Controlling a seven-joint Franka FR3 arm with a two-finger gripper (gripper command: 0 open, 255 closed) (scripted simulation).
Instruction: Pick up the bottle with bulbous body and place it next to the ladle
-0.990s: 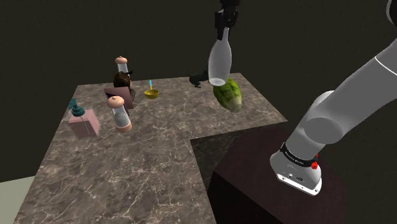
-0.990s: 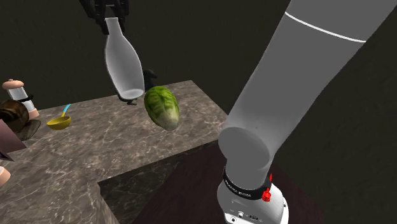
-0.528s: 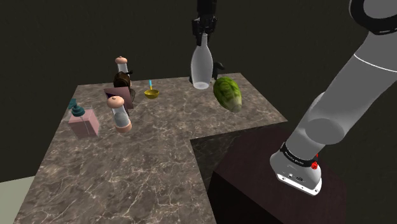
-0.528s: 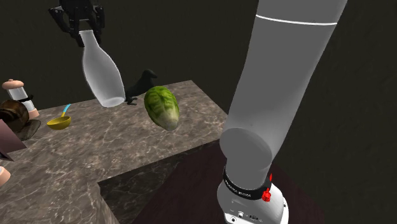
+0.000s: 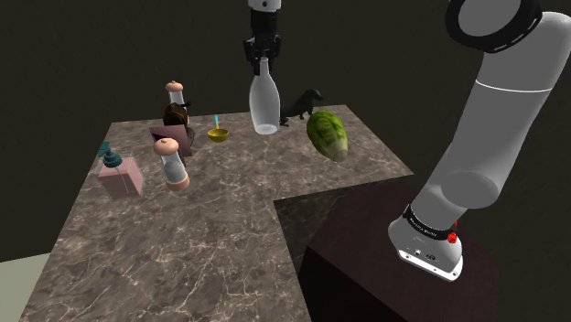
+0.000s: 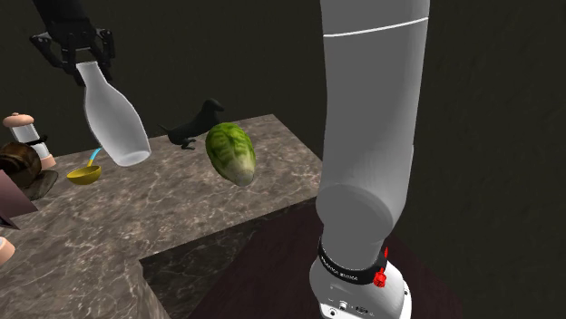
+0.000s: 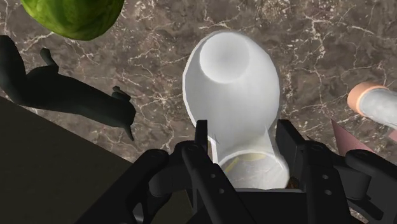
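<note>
Where the marble counter spreads beneath the white arm, the pale bottle hangs above it in the shoulder view, neck clamped between the gripper's fingers, at two o'clock from the small yellow ladle.

We see a brown stone-like surface with pale marble veining and a faint sheen. The whitish bulbous bottle looks smooth and translucent, like frosted glass. The black gripper appears matt; the green leafy vegetable looks ribbed.
</note>
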